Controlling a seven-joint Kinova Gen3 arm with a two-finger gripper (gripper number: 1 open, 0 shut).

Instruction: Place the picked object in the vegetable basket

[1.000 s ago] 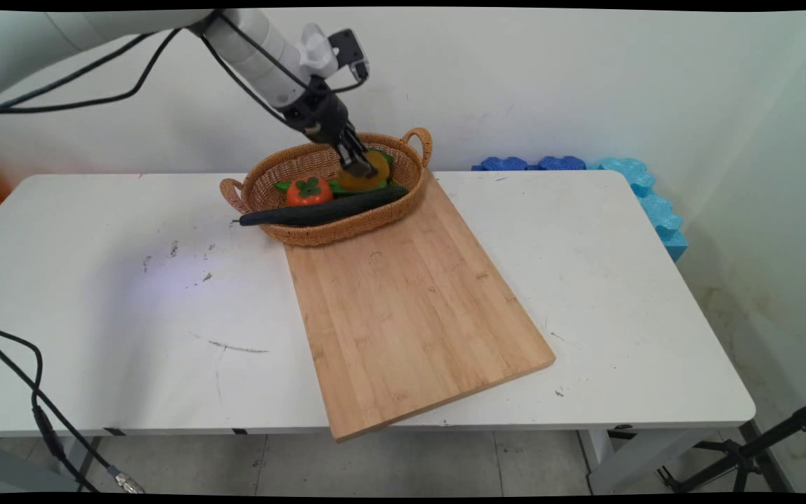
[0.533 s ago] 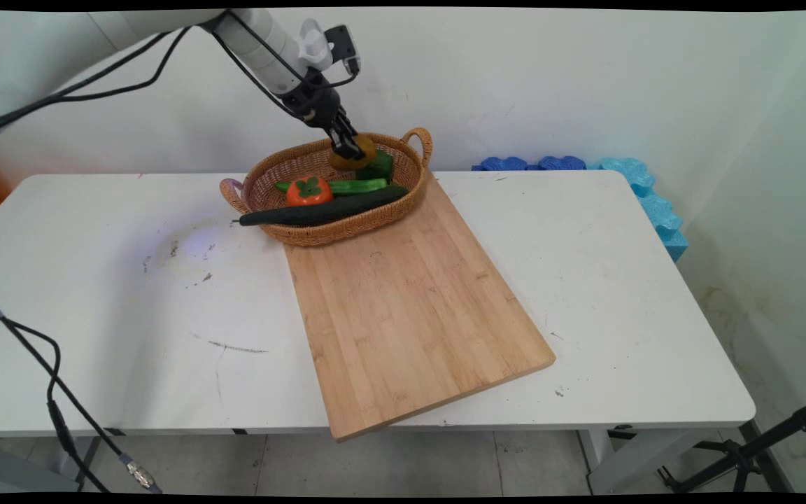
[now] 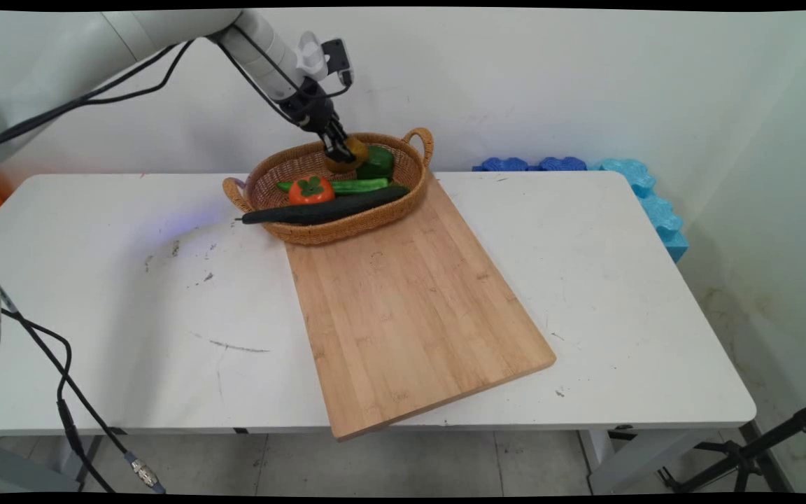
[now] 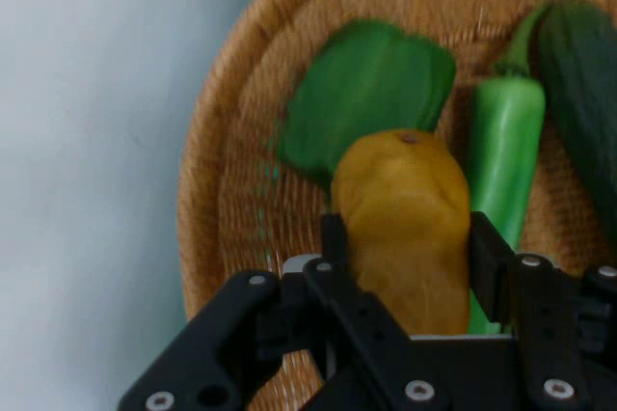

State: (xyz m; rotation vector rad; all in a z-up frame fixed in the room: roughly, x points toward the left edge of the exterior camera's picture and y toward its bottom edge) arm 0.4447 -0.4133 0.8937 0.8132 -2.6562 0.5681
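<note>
Since the earlier frames, the gripper [image 3: 337, 149] has come down a little and shifted toward the upper left of the frame, carrying the yellow-brown fruit [image 3: 348, 155] with it; before, the fruit was higher over the wicker basket [image 3: 319, 231]. Its two fingers are clamped on the fruit's sides, clear in the hand view [image 4: 401, 237]. Just beside the fruit is a green bell pepper [image 3: 376, 162]. Lower in the basket lie a long green chili [image 3: 357, 185], an orange persimmon [image 3: 310, 190] and a dark cucumber [image 3: 326, 209]. Touching the basket's lower right rim, a wooden cutting board [image 3: 410, 308] lies on the white table [image 3: 130, 315].
</note>
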